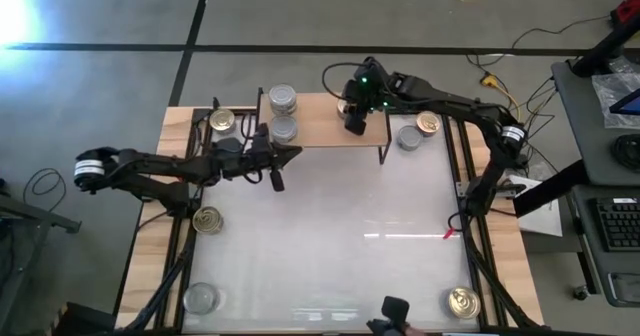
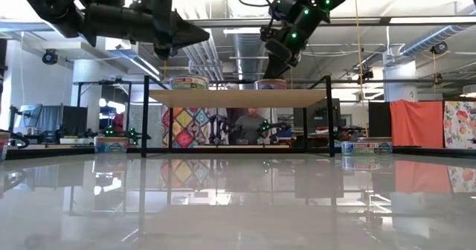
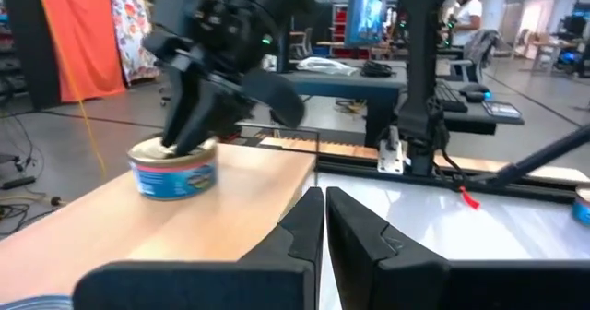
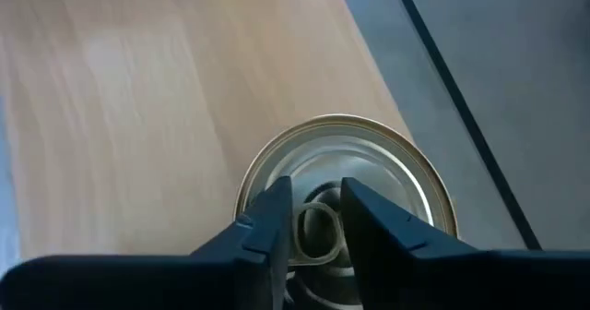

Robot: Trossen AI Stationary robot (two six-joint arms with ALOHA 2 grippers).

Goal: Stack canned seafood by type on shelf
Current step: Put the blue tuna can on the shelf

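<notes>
Fingers of the right gripper [image 4: 312, 220] sit low over a gold-topped can [image 4: 387, 167] that rests on the shelf [image 4: 166, 116], and from my seat I see them drawn close on either side of the can's pull ring [image 4: 318, 232], the ring showing in the narrow gap between them; I cannot tell whether they actually pinch it. In the high view that gripper [image 1: 355, 119] is over the right part of the shelf [image 1: 320, 126], with the can almost wholly hidden under it. The left wrist view shows the same can [image 3: 173, 170] standing upright on the wood with the right gripper's dark fingers [image 3: 198, 116] coming down onto its top. My left gripper [image 1: 277, 179] is off the shelf, just in front of its near edge, and its fingers [image 3: 304, 227] are pressed together with nothing between them. Just beyond those left fingers, on the left part of the shelf, I count three cans, a single silver-topped one in front and a stack of two behind it. A gold can [image 1: 222, 122] sits on the table left of the shelf, another gold one [image 1: 208, 219] nearer me, a silver one [image 1: 201, 297] at the near left corner, a gold one [image 1: 462, 301] at the near right corner, and a silver can [image 1: 408, 137] and a gold can [image 1: 428, 124] sit right of the shelf. In the low view a person [image 2: 251, 125] shows in the room beyond the table, seen under the shelf.
</notes>
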